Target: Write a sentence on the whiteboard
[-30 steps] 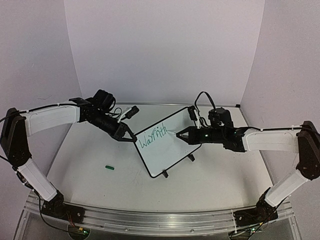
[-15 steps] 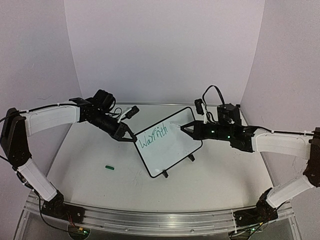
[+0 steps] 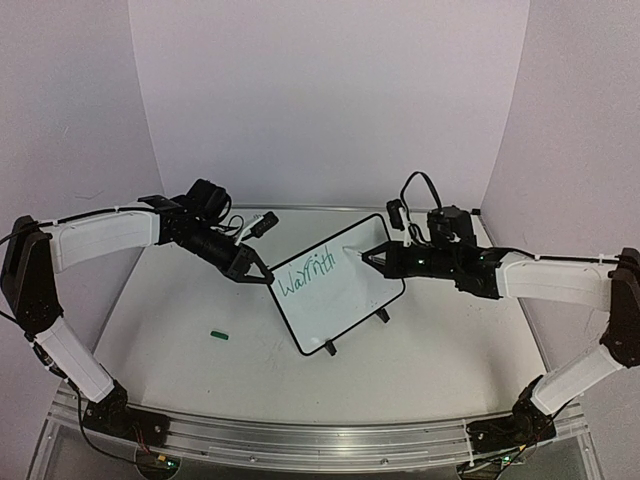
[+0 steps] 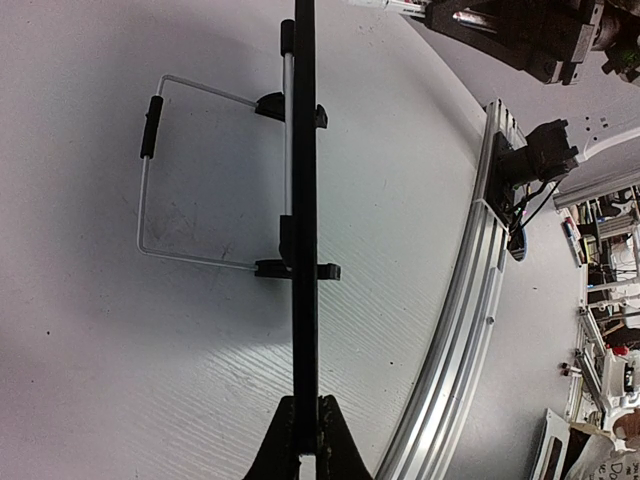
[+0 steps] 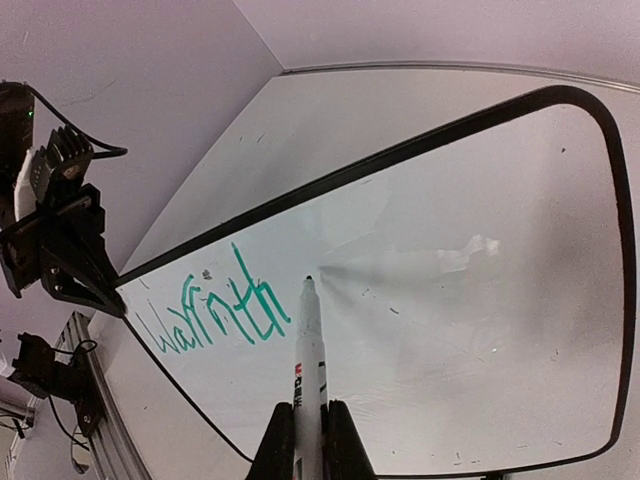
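Meanwhile, the pen (image 5: 308,350) has drawn off the end of the word, with the sentence barely begun.

A second ago the right gripper (image 3: 368,256) sat lower, with the pen tip against the last green letter. It has since moved up and towards the far side, and over the last half second it has hardly shifted, so this looks like a pause between words. The writing (image 5: 215,315) is the same single word as before, with no new stroke. From the wrist view the tip sits just right of the last letter; whether it touches, I cannot tell. The right jaws are clamped on the pen barrel. The board (image 3: 340,300) stands tilted on its feet at mid-table between the arms, unmoved. The left gripper (image 4: 307,440) is closed on its near-left edge to steady it. Most of the board is still blank.
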Robot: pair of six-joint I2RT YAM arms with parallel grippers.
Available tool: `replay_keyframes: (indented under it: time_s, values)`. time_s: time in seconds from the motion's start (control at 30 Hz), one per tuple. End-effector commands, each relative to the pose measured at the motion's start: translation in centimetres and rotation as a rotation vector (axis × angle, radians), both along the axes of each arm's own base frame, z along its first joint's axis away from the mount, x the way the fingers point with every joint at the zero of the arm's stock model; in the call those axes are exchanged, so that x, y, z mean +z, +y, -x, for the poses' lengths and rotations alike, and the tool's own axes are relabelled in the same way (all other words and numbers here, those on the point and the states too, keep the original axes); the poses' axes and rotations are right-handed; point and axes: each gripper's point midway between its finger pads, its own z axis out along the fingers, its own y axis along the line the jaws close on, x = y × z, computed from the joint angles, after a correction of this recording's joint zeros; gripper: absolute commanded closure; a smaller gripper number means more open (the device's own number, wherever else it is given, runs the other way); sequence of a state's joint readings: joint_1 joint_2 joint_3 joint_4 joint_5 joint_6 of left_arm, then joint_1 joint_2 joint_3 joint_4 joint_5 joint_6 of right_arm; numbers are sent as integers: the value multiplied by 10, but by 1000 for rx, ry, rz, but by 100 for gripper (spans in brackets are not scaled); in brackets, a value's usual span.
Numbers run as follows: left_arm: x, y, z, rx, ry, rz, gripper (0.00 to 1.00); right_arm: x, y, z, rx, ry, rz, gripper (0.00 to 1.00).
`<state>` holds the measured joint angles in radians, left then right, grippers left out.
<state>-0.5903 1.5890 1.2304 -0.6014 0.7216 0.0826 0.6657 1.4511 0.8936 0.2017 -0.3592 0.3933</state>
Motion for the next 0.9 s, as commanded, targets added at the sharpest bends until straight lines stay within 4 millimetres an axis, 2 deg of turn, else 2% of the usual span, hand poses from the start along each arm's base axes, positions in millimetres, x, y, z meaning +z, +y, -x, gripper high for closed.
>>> replay_keyframes:
  time_s: [0.0, 0.33, 0.73, 0.87]
  values:
    - [-6, -6, 12, -59, -7, -30, 100, 20, 2, -13, -14, -55, -15, 100]
    - [-6, -6, 13, -59, -8, -30, 100, 6, -2, -17, -35, -31, 13, 100]
    - [-5, -6, 13, -61, -7, -27, 100, -23, -15, 3, -36, 47, 29, 100]
    - [-5, -6, 13, -61, -7, -28, 100, -16, -17, 8, -32, 36, 16, 100]
